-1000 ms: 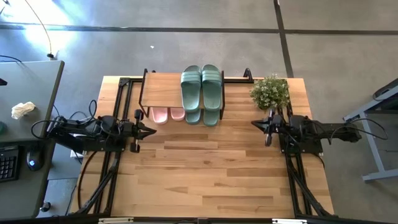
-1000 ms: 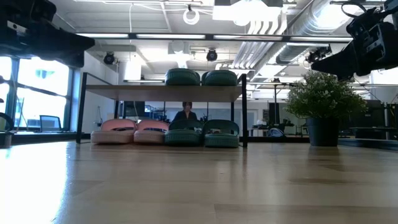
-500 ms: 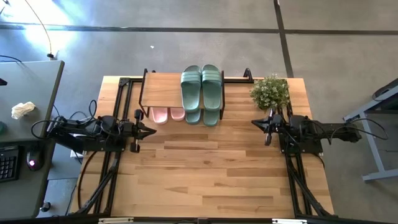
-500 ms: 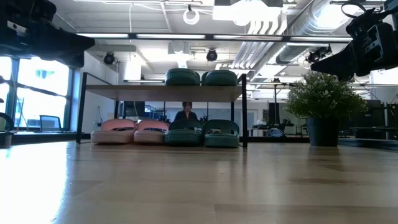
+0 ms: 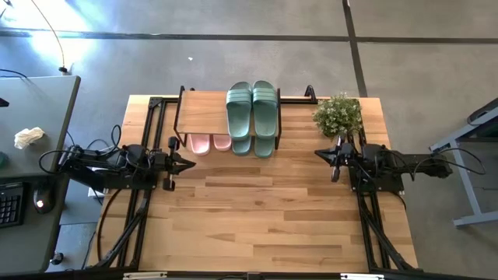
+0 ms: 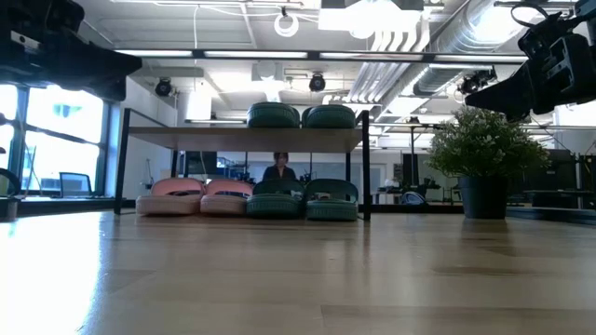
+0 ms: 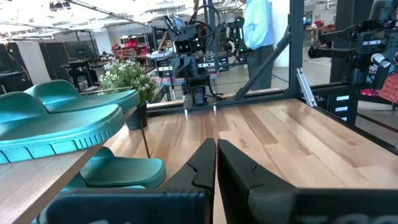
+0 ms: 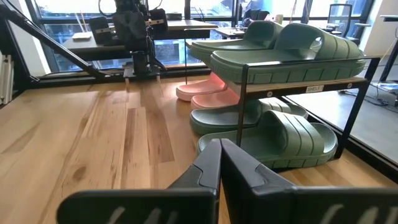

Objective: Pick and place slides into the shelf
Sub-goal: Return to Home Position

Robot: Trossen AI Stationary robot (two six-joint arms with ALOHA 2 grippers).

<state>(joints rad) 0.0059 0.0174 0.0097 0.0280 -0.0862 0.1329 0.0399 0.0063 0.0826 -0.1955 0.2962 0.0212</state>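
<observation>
Hanging by table (image 5: 264, 218) side edges, jaws closed, clear of shelf (image 5: 204, 105).

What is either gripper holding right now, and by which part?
Nothing. The left gripper and the right gripper are both shut and empty, at the table's sides; the slides sit in the shelf.

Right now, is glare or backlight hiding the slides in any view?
Low view: bright ceiling lamps and windows turn the left arm and right arm to dark silhouettes, yet the pink slides and green slides read clearly. High view: even light, no glare on the shelf. Right wrist view: bright windows behind, slides unaffected. Left wrist view: no glare.
</observation>
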